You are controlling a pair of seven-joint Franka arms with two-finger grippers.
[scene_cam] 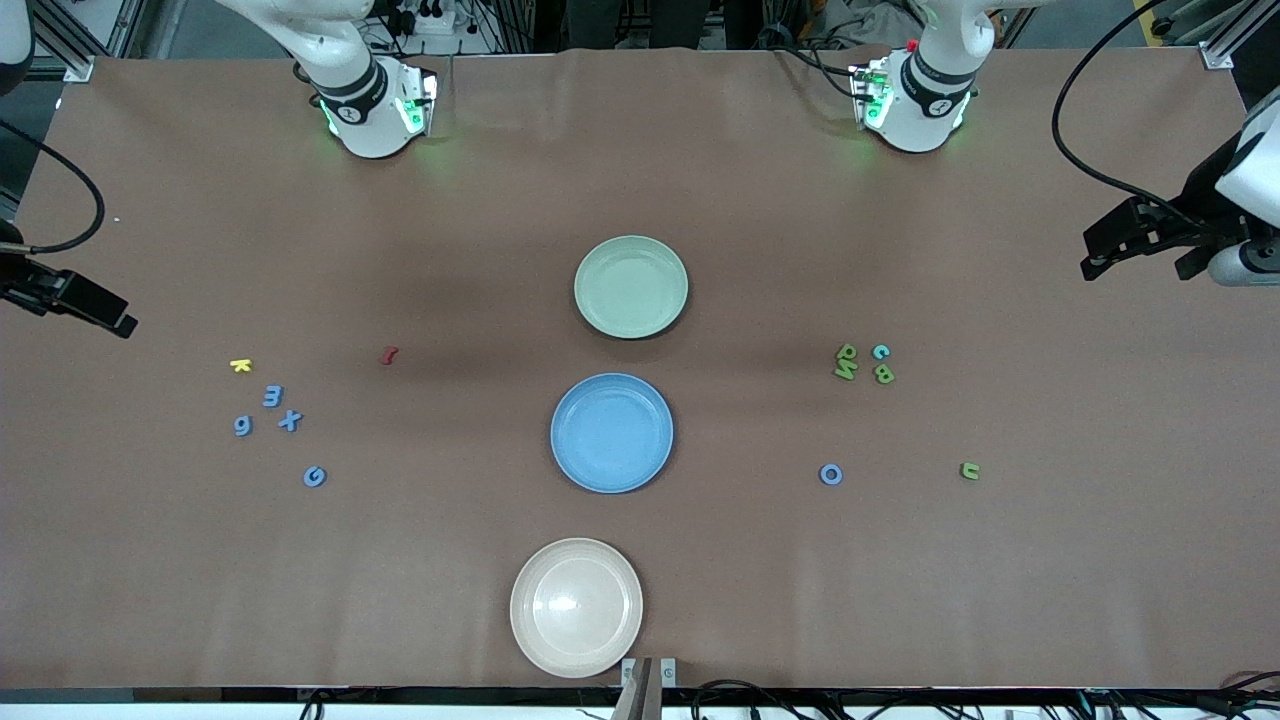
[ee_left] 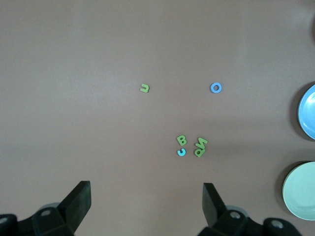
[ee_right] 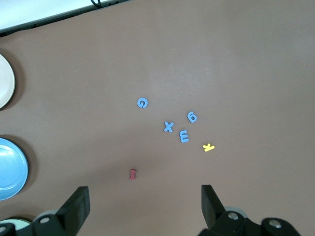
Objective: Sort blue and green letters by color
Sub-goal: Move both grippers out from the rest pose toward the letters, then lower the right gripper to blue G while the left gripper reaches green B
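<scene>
Blue letters 3 (scene_cam: 272, 396), X (scene_cam: 290, 420), 9 (scene_cam: 242, 426) and G (scene_cam: 315, 476) lie loose toward the right arm's end of the table. A blue O (scene_cam: 831, 474) lies toward the left arm's end, with a green u (scene_cam: 969, 470) beside it. Green P (scene_cam: 847, 352), N (scene_cam: 846, 371) and B (scene_cam: 884, 375) cluster farther from the front camera. My left gripper (ee_left: 146, 189) hangs open and empty high over the table at its own end, the green cluster (ee_left: 197, 146) below it. My right gripper (ee_right: 145, 191) hangs open and empty high over its end.
Three plates line the table's middle: green (scene_cam: 631, 287) farthest from the front camera, blue (scene_cam: 612, 432), then beige (scene_cam: 576, 606) nearest. A yellow K (scene_cam: 240, 365) and a dark red piece (scene_cam: 388, 355) lie by the blue letters. A cyan C (scene_cam: 880, 351) sits among the green cluster.
</scene>
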